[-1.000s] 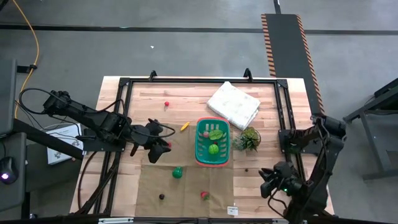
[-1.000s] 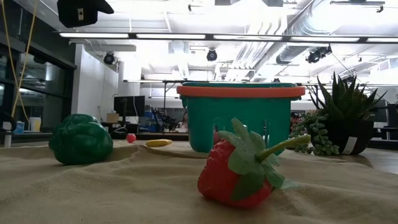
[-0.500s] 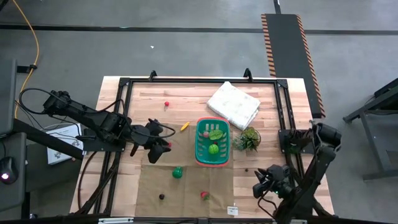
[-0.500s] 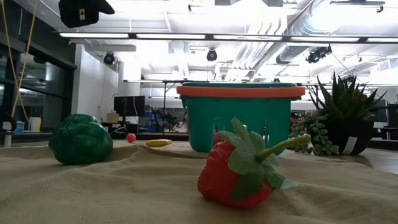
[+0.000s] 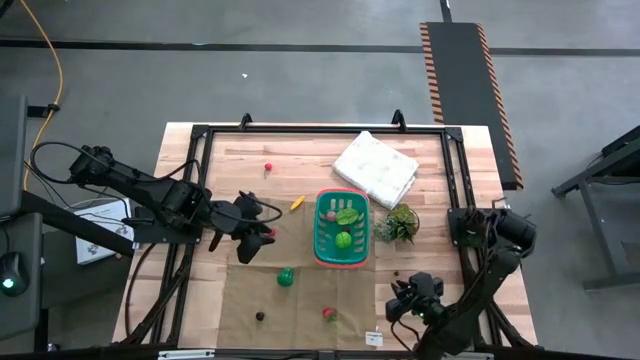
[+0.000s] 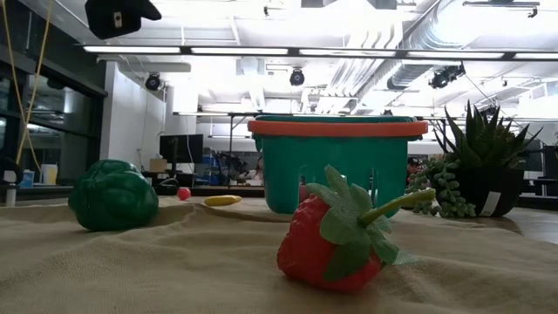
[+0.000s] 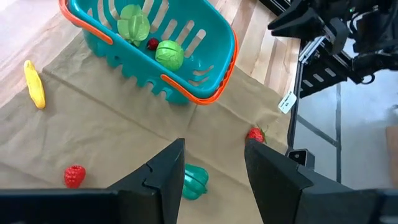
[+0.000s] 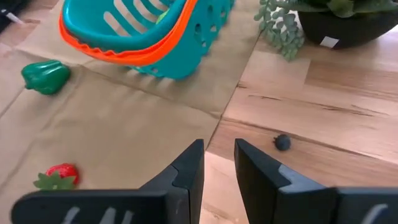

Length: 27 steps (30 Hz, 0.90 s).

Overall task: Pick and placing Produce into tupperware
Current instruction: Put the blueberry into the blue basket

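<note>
Centre of the high view, on the wooden bench [image 5: 225, 160]: teal-green tupperware [image 5: 321, 243], rectangular, slotted walls, orange-red rim. Inside, left to right: a small dark-red piece [image 5: 330, 214], a flat green leafy piece [image 5: 347, 215] in the upper half, a round green piece [image 5: 343, 239] lower down.

Left of frame: left arm reaching in from the left edge across the bench, bent at the elbow. Left end effector [image 7: 214, 146] above the bench left of the tupperware, pointing towards it, fingers [image 7: 168, 168] parted with nothing between them, released. Just beside it, a bumpy red berry [image 5: 270, 232].

Lower right of frame: right arm folded low at the front edge. Right end effector [image 8: 217, 144] over the bench's lower right corner, well apart from the tupperware, fingers [image 8: 189, 165] a narrow gap apart, gripping nothing.

Loose produce, left to right:
- Small glossy red ball [image 5: 267, 168], upper left of the tupperware.
- Tiny dark berry [image 5: 260, 316] and lumpy green pepper [image 5: 285, 277], on the tan mat [image 5: 300, 300].
- Slim yellow piece [image 5: 297, 203], near the tupperware's upper left corner.
- Strawberry [image 5: 328, 314] with green leaves, on the mat at the lower centre.
- Small dark round berry [image 5: 396, 272], on bare wood.

Upper right of the tupperware: rumpled white cloth [image 5: 376, 167]. Just right of it: spiky green plant [image 5: 400, 223] in a dark pot.
</note>
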{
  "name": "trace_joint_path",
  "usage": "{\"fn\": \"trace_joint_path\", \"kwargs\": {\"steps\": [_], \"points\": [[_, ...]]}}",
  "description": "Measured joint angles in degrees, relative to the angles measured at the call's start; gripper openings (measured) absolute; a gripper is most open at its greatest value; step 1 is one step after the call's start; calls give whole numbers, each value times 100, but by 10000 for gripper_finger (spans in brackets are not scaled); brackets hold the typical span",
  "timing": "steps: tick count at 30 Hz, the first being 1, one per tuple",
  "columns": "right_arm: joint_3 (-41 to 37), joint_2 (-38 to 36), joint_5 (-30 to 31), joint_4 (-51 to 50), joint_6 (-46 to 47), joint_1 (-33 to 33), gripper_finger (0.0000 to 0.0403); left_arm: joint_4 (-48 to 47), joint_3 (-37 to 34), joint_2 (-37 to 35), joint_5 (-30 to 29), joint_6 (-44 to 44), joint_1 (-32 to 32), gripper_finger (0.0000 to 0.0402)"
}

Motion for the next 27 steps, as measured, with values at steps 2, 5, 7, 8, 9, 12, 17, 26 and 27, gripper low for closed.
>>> {"fn": "trace_joint_path", "kwargs": {"steps": [2, 5, 7, 8, 9, 12, 17, 26, 27], "points": [[0, 3, -85, 1, 1, -62, 78, 2, 0, 0, 2, 148, 0, 154], [0, 1, -248, 203, -1, -172, 78, 2, 0, 0, 32, 228, 1, 154], [0, 1, -251, 516, -13, -238, 78, 2, 0, 0, 141, 233, 2, 154], [0, 1, -259, 670, -37, -262, 78, 2, 0, 0, 194, 235, 2, 154], [0, 1, -281, 855, -52, -288, 78, 2, 0, 0, 246, 235, 0, 154], [0, 1, -323, 1129, -59, -299, 78, 2, 0, 0, 278, 237, 0, 154], [-2, 51, -656, 713, -44, -295, 78, 4, 0, 0, 278, -31, 2, 154], [-2, 54, -911, -96, -156, -325, 78, 9, 0, 2, 275, -709, 0, 154], [-2, 54, -1006, -197, -198, -324, 78, 9, 0, 2, 280, -829, 0, 154]]}}
